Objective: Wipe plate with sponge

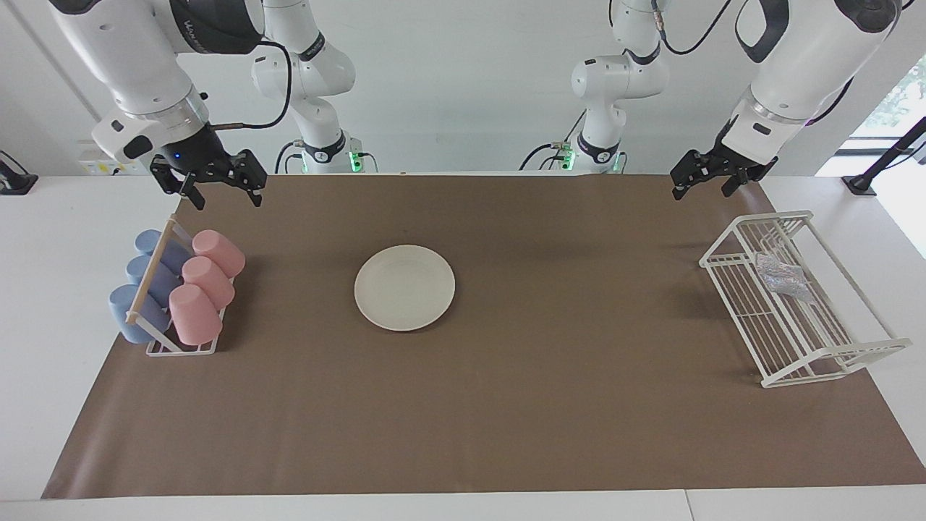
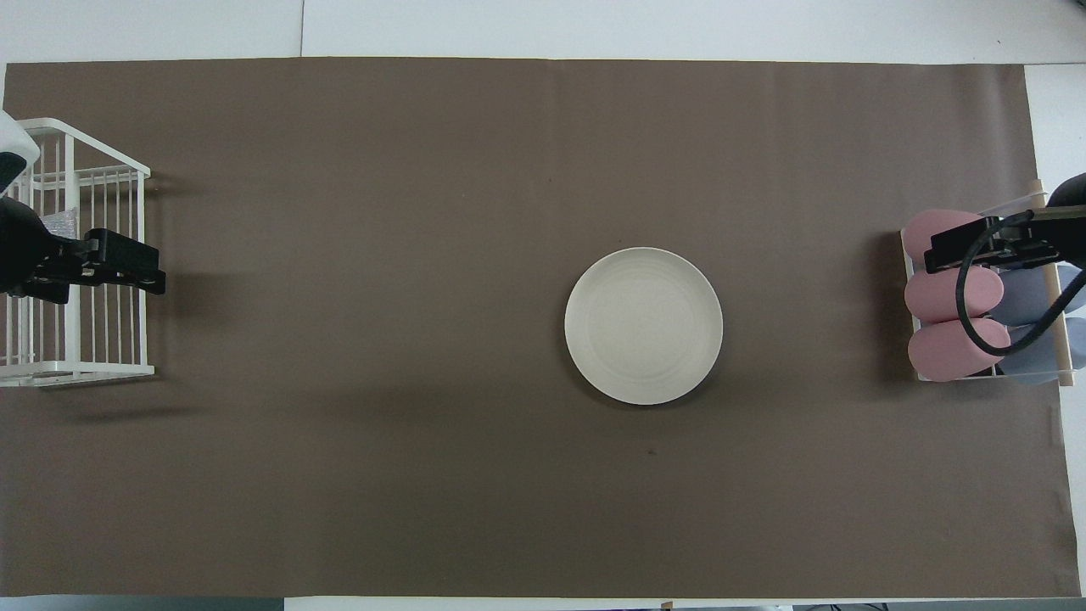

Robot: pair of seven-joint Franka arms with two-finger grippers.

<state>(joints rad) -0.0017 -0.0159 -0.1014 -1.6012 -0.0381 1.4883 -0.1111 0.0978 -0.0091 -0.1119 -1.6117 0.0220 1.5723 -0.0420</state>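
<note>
The cream-white plate lies flat near the middle of the brown mat and also shows in the overhead view. The silvery wrinkly sponge lies inside the white wire rack at the left arm's end of the table. In the overhead view the sponge is mostly hidden by the left arm. My left gripper is open and empty, raised in the air by the rack, apart from the sponge; it also shows in the overhead view. My right gripper is open and empty, raised by the cup rack; it also shows in the overhead view.
A cup rack with three pink cups and three blue cups stands at the right arm's end of the table. The brown mat covers most of the white table.
</note>
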